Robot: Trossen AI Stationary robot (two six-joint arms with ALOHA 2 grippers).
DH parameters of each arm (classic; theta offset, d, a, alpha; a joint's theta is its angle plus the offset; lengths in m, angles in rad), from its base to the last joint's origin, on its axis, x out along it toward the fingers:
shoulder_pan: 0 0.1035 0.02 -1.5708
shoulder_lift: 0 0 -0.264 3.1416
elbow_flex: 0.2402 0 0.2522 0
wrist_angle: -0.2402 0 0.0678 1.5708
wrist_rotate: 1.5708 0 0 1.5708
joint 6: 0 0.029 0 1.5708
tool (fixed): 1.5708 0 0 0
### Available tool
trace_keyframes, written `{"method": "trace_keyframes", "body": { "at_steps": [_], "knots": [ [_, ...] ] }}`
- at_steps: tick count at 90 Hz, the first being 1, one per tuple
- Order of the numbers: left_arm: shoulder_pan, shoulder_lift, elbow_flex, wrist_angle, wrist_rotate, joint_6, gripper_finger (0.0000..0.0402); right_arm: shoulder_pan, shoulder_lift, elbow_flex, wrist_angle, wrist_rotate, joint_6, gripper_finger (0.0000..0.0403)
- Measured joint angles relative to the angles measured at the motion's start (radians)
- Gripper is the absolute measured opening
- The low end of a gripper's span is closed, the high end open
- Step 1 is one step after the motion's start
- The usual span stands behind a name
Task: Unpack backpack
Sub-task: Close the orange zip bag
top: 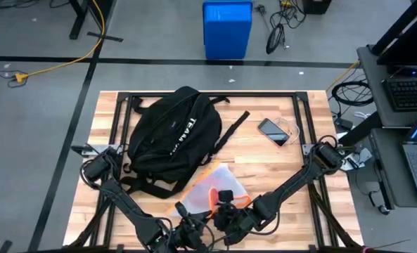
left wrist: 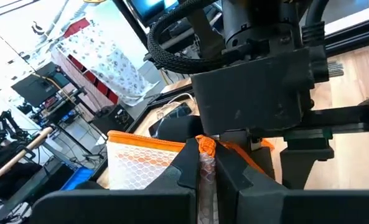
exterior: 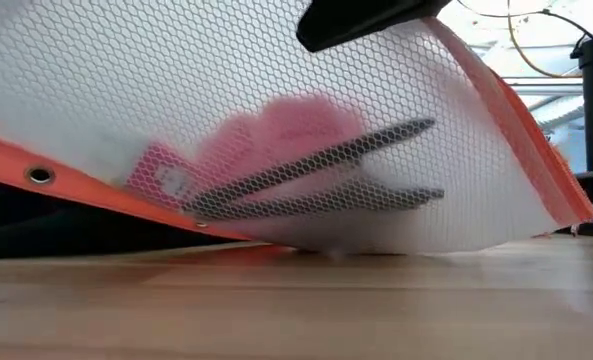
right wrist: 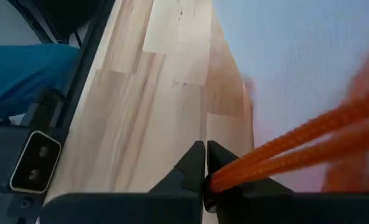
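From above, we saw the backpack point(top: 171, 137) lying on the far left part of the wooden table point(top: 285, 169), a large black soft bag with white lettering running down its middle and black straps trailing toward the near edge and out to its right. A dark phone point(top: 273, 131) lay on the wood well to its right. Near the front edge sat a white mesh pouch point(top: 212, 184) with orange trim, just beside the backpack's lower corner, and both arms met over it: the left gripper point(top: 194, 226) and the right gripper point(top: 226, 204) close together at the pouch's near side. At table level, the pouch point(exterior: 276, 140) filled the picture, tilted with one side raised off the wood, showing grey pens point(exterior: 326, 165) and something pink point(exterior: 286, 130) through the mesh; a strip of black beneath its low orange edge may have been the backpack, but we could not tell. In the left wrist view, the left gripper point(left wrist: 200, 168) was pinched together on the pouch's orange edge point(left wrist: 207, 147), with the other arm's housing close ahead. In the right wrist view, the right gripper point(right wrist: 205, 163) was clamped on an orange cord point(right wrist: 296, 146) of the pouch, above the table planks.
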Motion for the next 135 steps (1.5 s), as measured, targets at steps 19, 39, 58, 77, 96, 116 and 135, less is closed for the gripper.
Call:
{"method": "trace_keyframes", "body": {
  "at_steps": [19,39,58,77,96,116,135],
  "knots": [
    [-0.003,0.000,0.000,-0.001,0.000,0.001,0.0004,0.007,-0.005,0.000,-0.008,-0.017,0.004,0.0005],
    [-0.002,0.000,0.000,-0.001,0.000,0.001,0.0004,0.007,-0.005,0.000,-0.001,-0.017,-0.005,0.0045],
    [-0.002,0.000,0.000,-0.001,0.000,0.001,0.0004,0.007,-0.005,0.000,0.008,-0.016,-0.012,0.0074],
    [-0.002,0.000,0.000,-0.002,0.000,0.001,0.0004,0.007,-0.005,0.001,0.014,-0.016,-0.019,0.0064],
    [-0.003,0.000,0.000,-0.002,0.000,0.001,0.0004,0.007,-0.005,0.001,0.014,-0.016,-0.020,0.0007],
    [-0.014,0.000,0.000,-0.004,0.004,0.005,0.0004,0.008,-0.033,0.001,-0.040,-0.023,0.011,0.0002],
    [-0.050,-0.030,0.000,0.002,0.007,0.029,0.0004,0.020,-0.151,0.002,-0.213,-0.034,0.078,0.0001]
  ]
}}
